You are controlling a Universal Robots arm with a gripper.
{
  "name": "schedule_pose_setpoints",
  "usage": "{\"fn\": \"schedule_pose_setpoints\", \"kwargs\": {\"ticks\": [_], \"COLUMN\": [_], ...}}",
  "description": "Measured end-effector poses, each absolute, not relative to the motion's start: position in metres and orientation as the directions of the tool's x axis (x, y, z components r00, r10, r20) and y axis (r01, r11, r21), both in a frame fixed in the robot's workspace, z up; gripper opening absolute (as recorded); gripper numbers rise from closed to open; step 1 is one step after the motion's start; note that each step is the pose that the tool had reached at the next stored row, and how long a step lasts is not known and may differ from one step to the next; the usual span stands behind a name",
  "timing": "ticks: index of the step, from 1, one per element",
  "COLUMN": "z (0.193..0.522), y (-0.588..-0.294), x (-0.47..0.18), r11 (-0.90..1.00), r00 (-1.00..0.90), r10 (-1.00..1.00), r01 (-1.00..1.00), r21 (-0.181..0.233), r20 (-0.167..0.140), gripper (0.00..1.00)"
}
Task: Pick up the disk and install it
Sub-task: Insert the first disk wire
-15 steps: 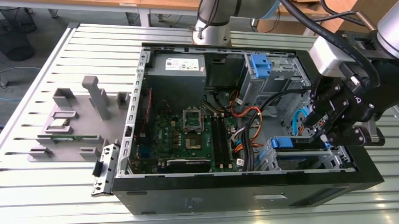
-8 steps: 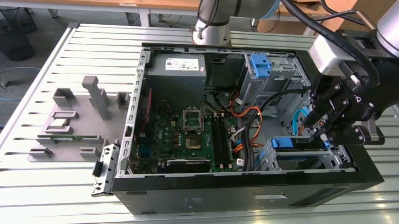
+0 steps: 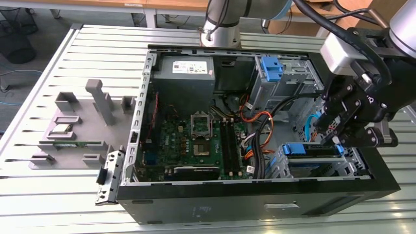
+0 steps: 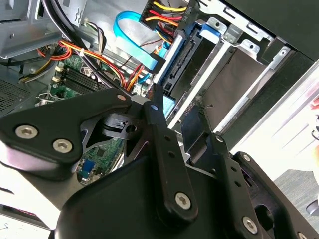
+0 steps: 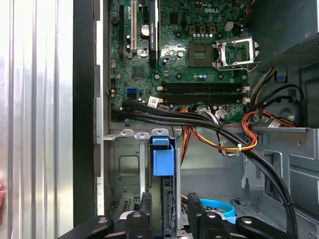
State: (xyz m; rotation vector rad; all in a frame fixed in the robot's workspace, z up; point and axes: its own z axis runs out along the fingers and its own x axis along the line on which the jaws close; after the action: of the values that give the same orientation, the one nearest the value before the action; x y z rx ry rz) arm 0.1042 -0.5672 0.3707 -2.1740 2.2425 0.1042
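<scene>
The disk (image 3: 313, 149) stands on edge in the drive cage at the corner of the open computer case (image 3: 260, 204) on the exterior view's right, its blue bracket tab (image 5: 163, 157) facing the motherboard. My gripper (image 5: 169, 215) hangs right over it, one black finger on each side of the disk's edge (image 4: 180, 74). The fingers (image 5: 194, 211) stand slightly apart from the disk, with a thin gap showing on one side, so the gripper is open. In the exterior view the gripper (image 3: 338, 141) sits low over the cage.
Black, orange and blue cables (image 5: 224, 134) run beside the cage. A bare blue bracket (image 3: 272, 68) sits in the upper bay, next to the power supply (image 3: 185, 73). The motherboard (image 3: 195, 141) covers part of the case floor. Grey fixtures (image 3: 78, 122) stand on the slatted table at the exterior view's left.
</scene>
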Motion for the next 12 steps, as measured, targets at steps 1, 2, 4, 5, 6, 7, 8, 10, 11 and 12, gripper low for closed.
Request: {"fn": "schedule_pose_setpoints", "kwargs": {"ticks": [1,2,4,5,6,7,8,10,11,12], "z": [0.3707,0.3707,0.3705,0.3703,0.3703,0.3703,0.3702,0.3701,0.3701,0.3701], "y": [-0.5664,-0.5657,-0.5642,-0.5636,-0.5630,-0.5624,-0.5619,-0.5613,-0.5610,-0.5605], "x": [0.1042,0.1042,0.1042,0.1042,0.1042,0.1042,0.1042,0.1042,0.1042,0.1042], "r11": [0.030,0.030,0.030,0.030,0.030,0.030,0.030,0.030,0.030,0.030], "r00": [-0.032,-0.032,-0.032,-0.032,-0.032,-0.032,-0.032,-0.032,-0.032,-0.032], "r10": [-0.998,-0.998,-0.998,-0.998,-0.998,-0.998,-0.998,-0.998,-0.998,-0.998], "r01": [-0.999,-0.999,-0.999,-0.999,-0.999,-0.999,-0.999,-0.999,-0.999,-0.999], "r21": [0.036,0.036,0.036,0.036,0.036,0.036,0.036,0.036,0.036,0.036], "r20": [-0.058,-0.058,-0.058,-0.058,-0.058,-0.058,-0.058,-0.058,-0.058,-0.058], "gripper": [0.42,0.42,0.42,0.42,0.42,0.42,0.42,0.42,0.42,0.42]}}
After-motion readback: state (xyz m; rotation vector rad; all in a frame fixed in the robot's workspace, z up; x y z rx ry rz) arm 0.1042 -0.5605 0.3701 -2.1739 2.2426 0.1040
